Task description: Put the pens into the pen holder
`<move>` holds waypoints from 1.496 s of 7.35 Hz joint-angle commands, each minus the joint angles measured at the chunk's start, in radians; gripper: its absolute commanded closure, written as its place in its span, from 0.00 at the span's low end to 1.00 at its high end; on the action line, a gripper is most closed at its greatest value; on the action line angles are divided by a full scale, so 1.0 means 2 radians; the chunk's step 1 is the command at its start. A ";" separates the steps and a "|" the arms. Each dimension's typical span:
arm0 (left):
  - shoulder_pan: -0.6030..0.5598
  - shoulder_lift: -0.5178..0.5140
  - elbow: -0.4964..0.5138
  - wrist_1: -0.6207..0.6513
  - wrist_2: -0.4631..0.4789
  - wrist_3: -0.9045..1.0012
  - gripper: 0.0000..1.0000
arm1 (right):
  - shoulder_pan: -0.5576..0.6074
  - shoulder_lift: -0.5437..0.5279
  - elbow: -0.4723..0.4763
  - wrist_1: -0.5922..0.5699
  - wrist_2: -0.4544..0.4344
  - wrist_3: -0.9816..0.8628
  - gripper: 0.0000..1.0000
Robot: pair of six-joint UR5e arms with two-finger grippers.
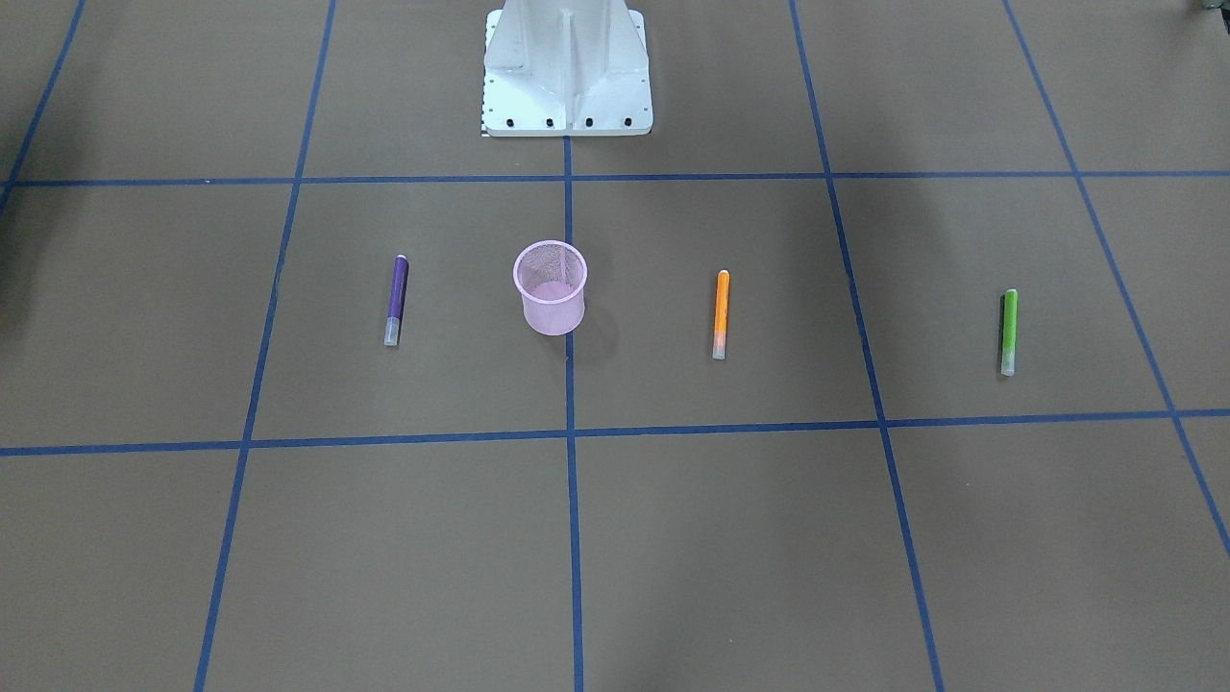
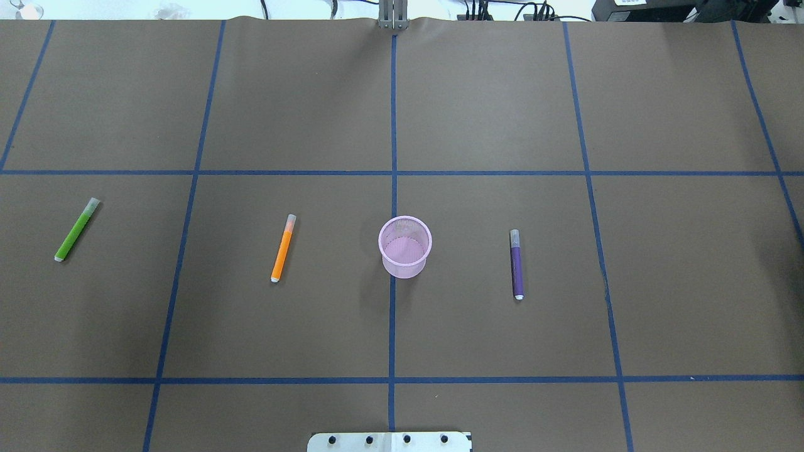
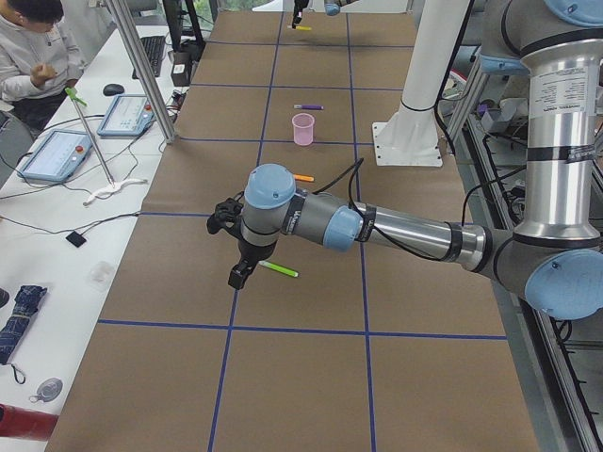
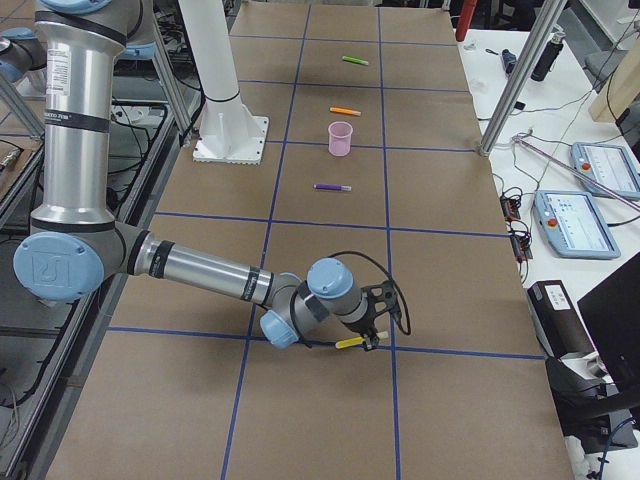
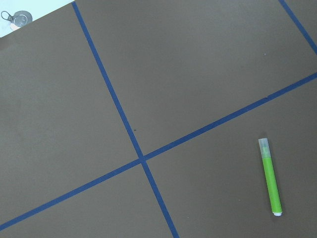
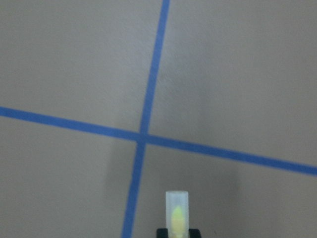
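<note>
The pink mesh pen holder (image 2: 405, 247) stands upright and empty at the table's middle. The orange pen (image 2: 282, 248) lies to its left, the purple pen (image 2: 516, 263) to its right, and the green pen (image 2: 76, 230) at far left. My left gripper (image 3: 236, 278) hovers beside the green pen (image 3: 279, 269); I cannot tell whether it is open or shut. The left wrist view shows only the green pen (image 5: 270, 176) on the table. My right gripper (image 4: 372, 335) holds the yellowish pen (image 6: 177, 210) low over the table's right end, far from the holder (image 4: 341, 138).
The white robot base (image 1: 567, 67) stands on the near side of the holder. Blue tape lines (image 2: 392, 314) grid the brown table. A person (image 3: 33, 52) sits at a side bench with tablets (image 3: 55, 155), and metal posts (image 3: 141, 71) stand along the table's far edge.
</note>
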 commanded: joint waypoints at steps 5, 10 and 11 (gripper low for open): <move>0.032 -0.013 0.005 -0.125 -0.009 -0.042 0.00 | -0.155 0.111 0.125 0.123 -0.054 0.187 1.00; 0.059 -0.013 0.007 -0.133 -0.028 -0.045 0.00 | -0.469 0.198 0.157 0.153 -0.500 0.209 1.00; 0.065 -0.014 0.008 -0.133 -0.028 -0.051 0.00 | -0.505 0.225 0.152 0.149 -0.540 0.207 1.00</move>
